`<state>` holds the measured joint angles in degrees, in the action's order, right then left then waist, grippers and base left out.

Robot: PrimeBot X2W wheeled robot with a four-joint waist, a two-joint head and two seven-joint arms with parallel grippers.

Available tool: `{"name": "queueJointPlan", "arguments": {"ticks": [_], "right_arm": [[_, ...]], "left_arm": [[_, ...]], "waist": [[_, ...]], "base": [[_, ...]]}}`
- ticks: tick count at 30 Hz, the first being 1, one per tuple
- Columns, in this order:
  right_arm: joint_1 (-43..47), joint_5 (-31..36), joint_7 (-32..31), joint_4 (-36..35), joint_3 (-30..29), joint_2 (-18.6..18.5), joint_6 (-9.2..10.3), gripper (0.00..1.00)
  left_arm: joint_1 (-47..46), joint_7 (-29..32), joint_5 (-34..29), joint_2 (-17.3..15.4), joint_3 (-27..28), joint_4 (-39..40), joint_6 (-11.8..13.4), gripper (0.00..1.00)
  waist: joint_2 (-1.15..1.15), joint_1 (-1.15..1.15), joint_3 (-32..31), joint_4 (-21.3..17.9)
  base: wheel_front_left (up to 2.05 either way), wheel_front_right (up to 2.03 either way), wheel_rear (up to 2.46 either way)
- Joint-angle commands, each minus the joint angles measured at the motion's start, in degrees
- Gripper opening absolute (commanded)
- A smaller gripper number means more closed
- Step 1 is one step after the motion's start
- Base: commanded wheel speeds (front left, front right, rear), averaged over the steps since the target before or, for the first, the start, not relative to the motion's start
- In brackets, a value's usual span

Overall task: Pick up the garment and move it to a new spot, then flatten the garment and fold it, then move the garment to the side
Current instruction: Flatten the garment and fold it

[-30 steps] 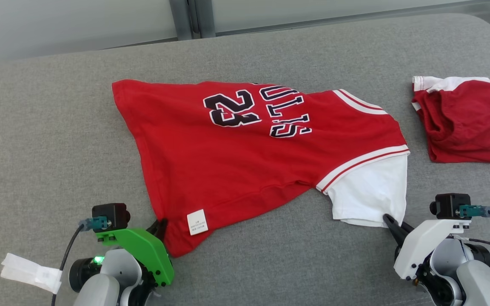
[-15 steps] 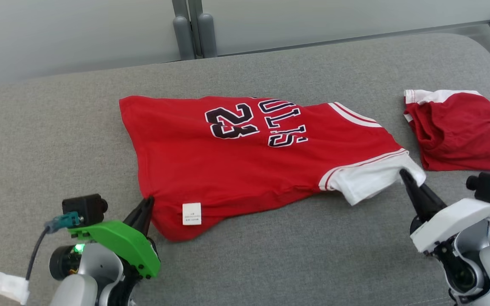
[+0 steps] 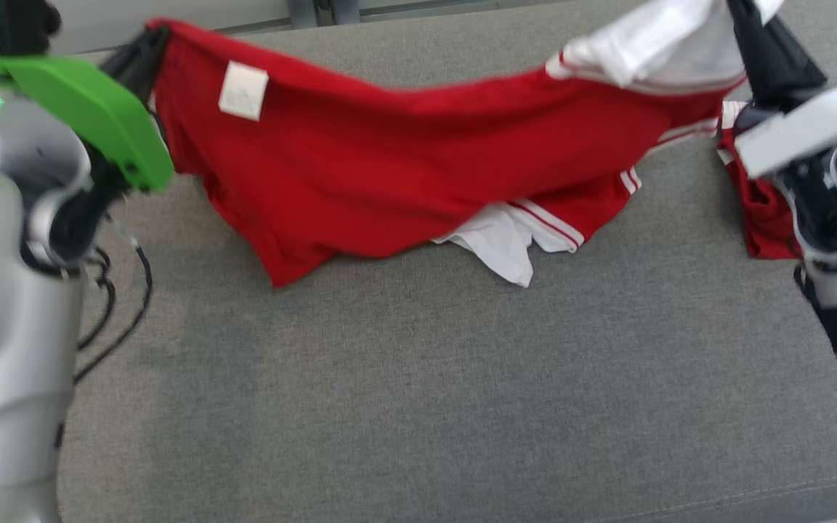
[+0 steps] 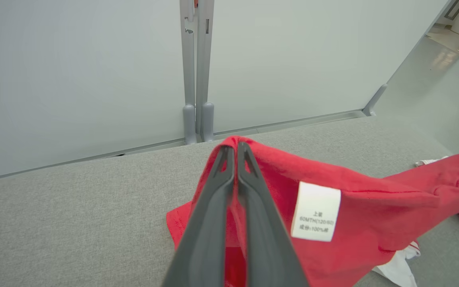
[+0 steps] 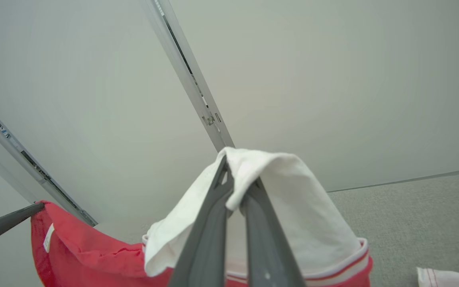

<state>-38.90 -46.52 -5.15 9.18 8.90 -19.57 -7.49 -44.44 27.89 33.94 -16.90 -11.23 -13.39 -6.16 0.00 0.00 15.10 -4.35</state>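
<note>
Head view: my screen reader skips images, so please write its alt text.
A red jersey hangs stretched between two grippers over a grey surface. The left gripper pinches its hem corner by a white label; the right gripper pinches a white sleeve. A second red garment lies at the right.

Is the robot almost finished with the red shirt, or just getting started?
Just getting started. Done: the left gripper is shut on a hem corner of the red jersey, the right gripper on its white sleeve. In hand: the jersey hangs lifted between them above the grey surface. Left: setting it down somewhere new, flattening, folding, moving it aside.
</note>
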Motion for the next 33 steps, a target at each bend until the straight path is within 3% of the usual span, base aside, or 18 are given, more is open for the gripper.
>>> {"name": "queueJointPlan", "arguments": {"ticks": [1,10,20,27,33], "right_arm": [[-4.2,-1.3,0.2,1.6,0.4,0.1,0.00,0.00],[-31.6,-5.1,3.4,14.3,5.8,0.0,0.00,0.00],[-57.6,-6.6,7.8,23.4,11.0,-2.8,0.00,0.00],[-67.0,-7.9,9.8,27.8,15.8,-4.2,0.00,0.00],[-64.7,-11.4,9.1,28.3,21.6,-5.2,0.00,0.00]], "left_arm": [[-4.5,0.1,-0.4,-0.9,-0.4,-1.9,-0.5,0.00],[-31.2,-5.1,0.3,-1.4,-1.0,-15.6,-1.3,0.00],[-52.6,-10.0,-1.7,-3.7,-3.5,-27.8,-1.4,0.00],[-60.5,-13.1,0.5,-3.7,-5.8,-34.7,-1.4,0.00],[-58.3,-13.5,5.1,-4.1,-10.0,-37.6,-1.4,0.00]], "waist": [[0.00,0.00,6.8,-1.0],[0.00,0.00,13.9,-1.1],[0.00,0.00,19.2,-0.1],[0.00,0.00,18.5,0.8],[0.00,0.00,18.2,0.7]], "base": [[0.00,0.00,0.00],[0.00,0.00,0.00],[0.00,0.00,0.00],[0.00,0.00,0.00],[0.00,0.00,0.00]]}}
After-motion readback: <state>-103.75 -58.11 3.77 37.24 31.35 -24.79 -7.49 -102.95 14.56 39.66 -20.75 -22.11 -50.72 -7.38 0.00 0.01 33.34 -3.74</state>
